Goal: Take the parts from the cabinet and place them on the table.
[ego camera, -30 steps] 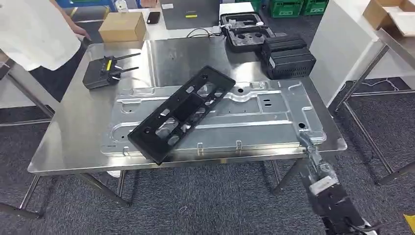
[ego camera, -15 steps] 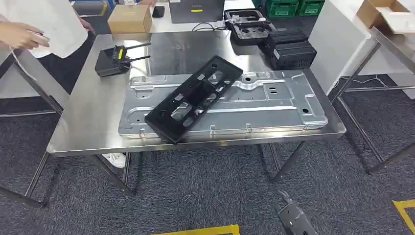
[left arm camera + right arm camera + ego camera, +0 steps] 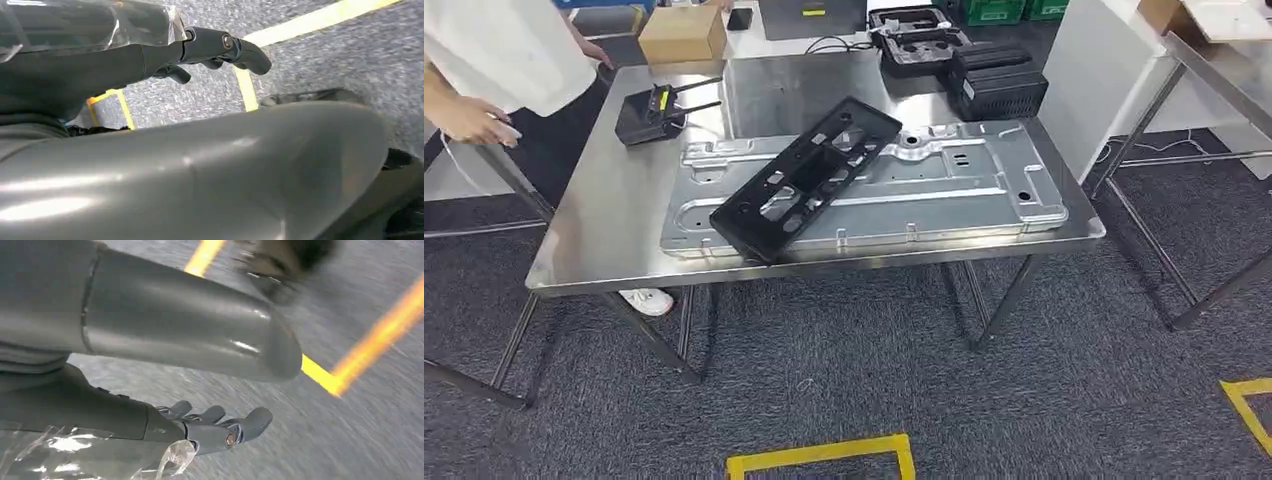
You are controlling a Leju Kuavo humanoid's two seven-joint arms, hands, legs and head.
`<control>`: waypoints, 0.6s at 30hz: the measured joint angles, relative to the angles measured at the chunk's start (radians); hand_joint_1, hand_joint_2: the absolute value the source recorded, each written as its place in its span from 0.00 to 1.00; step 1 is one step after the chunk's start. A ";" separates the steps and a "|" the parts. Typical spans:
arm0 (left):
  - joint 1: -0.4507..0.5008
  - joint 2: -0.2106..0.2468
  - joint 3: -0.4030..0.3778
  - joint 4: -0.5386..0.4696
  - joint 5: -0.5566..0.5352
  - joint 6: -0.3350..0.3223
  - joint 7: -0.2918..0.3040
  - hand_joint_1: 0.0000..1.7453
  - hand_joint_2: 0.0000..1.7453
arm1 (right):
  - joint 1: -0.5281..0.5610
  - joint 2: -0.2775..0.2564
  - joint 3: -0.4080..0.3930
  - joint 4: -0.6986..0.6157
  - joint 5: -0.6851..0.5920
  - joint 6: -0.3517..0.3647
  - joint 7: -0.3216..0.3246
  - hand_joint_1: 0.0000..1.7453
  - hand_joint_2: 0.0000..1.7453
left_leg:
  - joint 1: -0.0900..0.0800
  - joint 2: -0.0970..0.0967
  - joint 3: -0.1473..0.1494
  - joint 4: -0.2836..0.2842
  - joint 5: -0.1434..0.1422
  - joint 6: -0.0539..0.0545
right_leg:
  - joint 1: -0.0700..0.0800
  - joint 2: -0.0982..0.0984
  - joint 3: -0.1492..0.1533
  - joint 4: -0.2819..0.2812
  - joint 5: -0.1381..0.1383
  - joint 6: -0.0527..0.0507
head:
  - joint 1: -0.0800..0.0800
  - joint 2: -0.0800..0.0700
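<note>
While the black frame (image 3: 805, 178) lies slantwise on the silver panel (image 3: 944, 190) (both on the tabletop (image 3: 594, 240)), both hands' fingers (image 3: 247, 50) (image 3: 250, 422) hang empty, loosely apart.

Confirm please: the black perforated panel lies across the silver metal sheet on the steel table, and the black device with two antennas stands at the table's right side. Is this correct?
Not quite. The black device with two antennas stands at the left side of the steel table, as the head view shows. The black perforated panel does lie across the silver metal sheet.
</note>
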 joint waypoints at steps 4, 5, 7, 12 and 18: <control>-0.006 0.007 0.000 0.000 0.004 0.000 0.003 0.00 0.00 | -0.040 0.053 0.075 0.143 -0.010 0.055 -0.036 0.00 0.00 | 0.000 -0.010 0.212 -0.346 0.049 0.002 | -0.001 0.007 -0.033 0.002 0.033 0.024 | 0.000 0.000; -0.005 0.008 0.000 0.000 0.004 0.000 0.006 0.00 0.00 | -0.044 0.065 0.090 0.185 -0.017 0.069 -0.043 0.00 0.00 | -0.004 -0.011 0.200 -0.327 0.059 0.013 | -0.002 0.007 -0.028 -0.006 0.044 0.029 | 0.001 0.000; -0.004 0.011 0.000 0.000 0.003 0.000 0.007 0.00 0.00 | -0.055 0.090 0.117 0.248 -0.032 0.084 -0.064 0.00 0.00 | -0.012 -0.011 0.190 -0.326 0.063 0.023 | -0.004 0.010 -0.030 -0.011 0.059 0.044 | 0.001 0.000; -0.005 0.017 0.000 0.000 0.002 0.005 0.021 0.00 0.00 | -0.075 0.175 0.153 0.454 -0.108 0.123 -0.108 0.00 0.00 | -0.011 -0.003 0.142 -0.333 0.113 0.065 | -0.007 0.009 -0.118 0.244 -0.158 0.053 | 0.001 0.000; -0.005 0.021 0.000 0.000 -0.001 0.005 0.040 0.00 0.00 | -0.102 0.292 0.162 0.681 -0.187 0.129 -0.124 0.00 0.00 | -0.017 0.000 0.086 -0.313 0.151 0.058 | -0.003 0.008 0.074 0.094 -0.078 0.042 | 0.001 0.000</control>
